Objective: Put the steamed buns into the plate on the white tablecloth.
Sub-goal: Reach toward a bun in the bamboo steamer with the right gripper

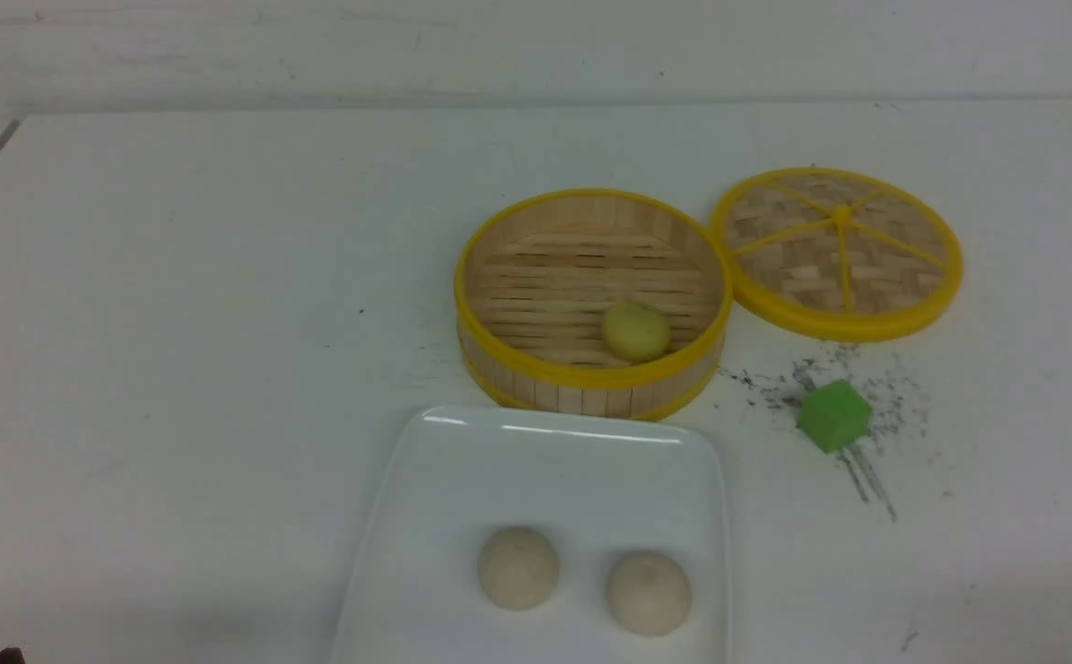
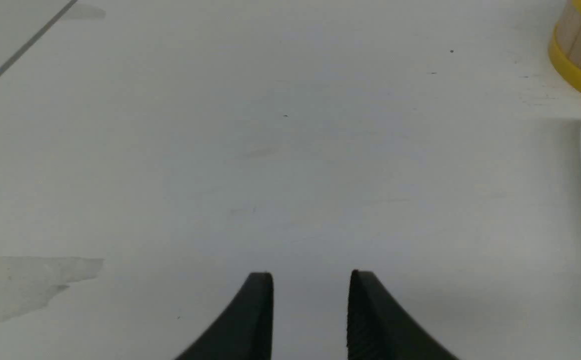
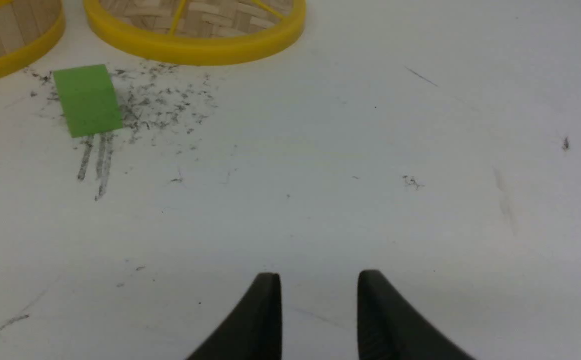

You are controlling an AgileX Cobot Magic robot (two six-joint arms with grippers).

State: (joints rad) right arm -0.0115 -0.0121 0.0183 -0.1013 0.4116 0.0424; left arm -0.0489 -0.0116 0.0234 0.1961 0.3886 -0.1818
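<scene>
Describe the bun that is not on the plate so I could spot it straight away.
Find the round bamboo steamer basket with the yellow rim, beyond the white plate. Inside it, near its front wall, sits one small domed bun. It is pale yellow and alone there, while the two off-white buns lie on the plate.

The left gripper (image 2: 311, 280) hangs low over the counter (image 2: 270, 150) near its left edge, its two black fingers (image 2: 258, 310) parted with nothing between them. The right gripper (image 3: 319, 277) is posed the same way toward the right edge. From the front, a dark sliver at the near left corner may be the left arm.
</scene>
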